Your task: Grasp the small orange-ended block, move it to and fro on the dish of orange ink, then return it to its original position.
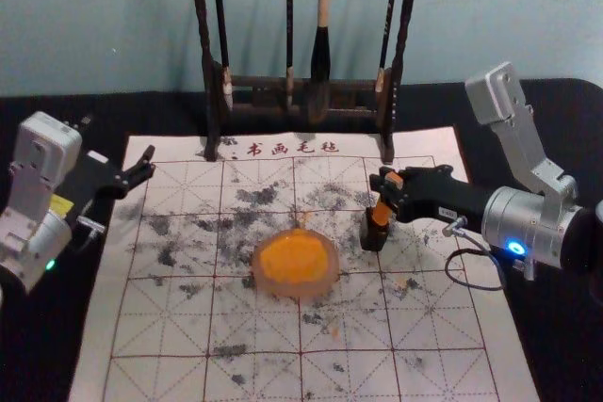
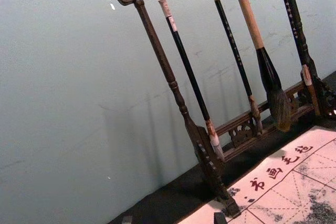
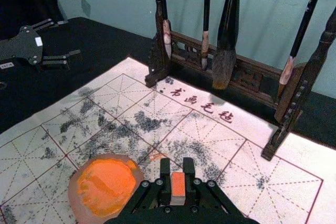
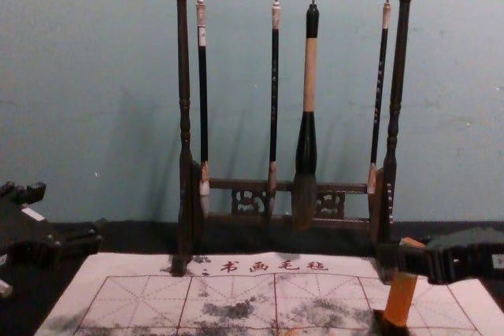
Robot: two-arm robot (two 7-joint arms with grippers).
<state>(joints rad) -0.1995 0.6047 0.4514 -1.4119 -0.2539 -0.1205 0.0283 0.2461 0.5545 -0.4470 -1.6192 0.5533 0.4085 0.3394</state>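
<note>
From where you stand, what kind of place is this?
Probably a Chinese calligraphy practice table: hanging brushes on a carved dragon-headed rack, a grid-printed felt mat with ink marks, and a dish of orange ink.

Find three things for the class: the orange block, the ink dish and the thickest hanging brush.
Orange block [image 4: 400, 300]: chest view, on its orange side.
Ink dish [image 3: 79, 207]: right wrist view, on its pale rim.
Thickest brush [image 4: 310, 76]: chest view, on its light wooden handle.

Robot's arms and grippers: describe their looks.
The left arm has silvery-grey, rounded metal housings, a yellow label and a green light. The right arm has similar housings, a blue light and a looping black cable. Left gripper and right gripper are black with slim fingers.
</note>
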